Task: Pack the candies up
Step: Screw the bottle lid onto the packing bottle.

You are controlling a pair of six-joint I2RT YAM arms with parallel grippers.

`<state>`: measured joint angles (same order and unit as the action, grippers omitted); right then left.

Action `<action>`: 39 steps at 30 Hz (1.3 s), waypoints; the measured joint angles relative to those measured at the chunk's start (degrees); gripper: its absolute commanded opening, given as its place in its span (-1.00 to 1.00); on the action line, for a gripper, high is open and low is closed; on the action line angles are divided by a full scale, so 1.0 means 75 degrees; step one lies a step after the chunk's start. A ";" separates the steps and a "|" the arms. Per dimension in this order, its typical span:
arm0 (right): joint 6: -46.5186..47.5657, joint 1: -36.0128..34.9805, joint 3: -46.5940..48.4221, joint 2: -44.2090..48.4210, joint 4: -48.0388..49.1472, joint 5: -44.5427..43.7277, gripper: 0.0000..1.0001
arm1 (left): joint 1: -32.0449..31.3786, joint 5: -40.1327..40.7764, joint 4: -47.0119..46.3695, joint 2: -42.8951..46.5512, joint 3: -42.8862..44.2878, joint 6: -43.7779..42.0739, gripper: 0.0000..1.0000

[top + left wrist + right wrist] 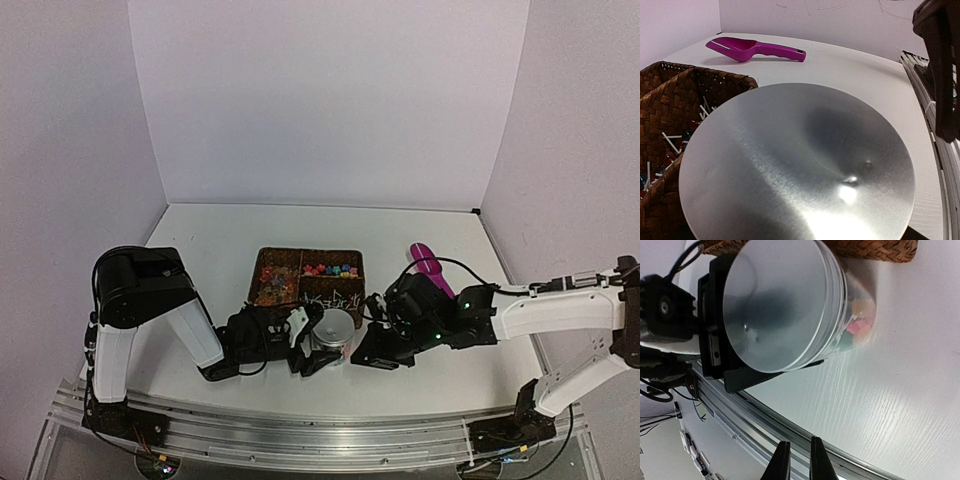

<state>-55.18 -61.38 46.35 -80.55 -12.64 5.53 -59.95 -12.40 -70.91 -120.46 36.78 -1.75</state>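
Setting: white table (pixel 250 240) with pale walls on three sides; a metal rail runs along the near edge.
Candies (pixel 858 326): tiny wrapped sweets in mixed colours, seen through the clear wall of a jar (pixel 860 300) near the middle of the table; more lie in the woven basket (pixel 306 276) just beyond it.
Jar: clear plastic body, standing upright, round metal lid (pixel 795 165) on top; it sits just near of the basket.
Left gripper (pixel 305 340): jaws wide apart, one on each side of the jar at lid height; whether the pads press it cannot be told.
Right gripper (pixel 800 460): fingers together, holding nothing, low over the table just right of the jar.
Scoop (pixel 752 49): magenta, lying unused on the table to the far right.
Handling, candies: judged light, loose, slippery in their wrappers; poor to pinch singly, better taken by the scoop.
Handling, jar: judged light, stiff and smooth; the lid is slick metal, so the ribbed rim or the body below it is the place to hold.
Stage: lid on, filling looks done.
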 measured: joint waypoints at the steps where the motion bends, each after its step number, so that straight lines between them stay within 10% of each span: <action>1: 0.0030 0.0080 0.0006 0.0075 -0.0045 -0.0009 -0.62 | 0.0001 -0.0097 0.0002 -0.0001 0.0000 -0.0008 0.35; 13: 0.0004 0.2276 -0.0145 -0.0541 0.2474 0.1000 -0.54 | 0.0001 -0.0805 -0.0009 -0.0004 -0.0024 -0.0383 0.33; 26: 0.0360 0.1819 0.0003 -0.1340 0.3029 0.1162 -0.77 | 0.0001 -0.0834 -0.0006 -0.0004 -0.0024 -0.0349 0.32; 39: 0.0754 0.0924 0.0204 -0.1263 0.2535 -0.1124 -0.86 | -0.0015 -0.0544 0.0000 -0.0011 -0.0019 -0.0105 0.31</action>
<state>-49.52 -54.45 47.88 -90.03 6.37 -2.90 -60.07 -16.48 -70.91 -120.54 36.63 -2.54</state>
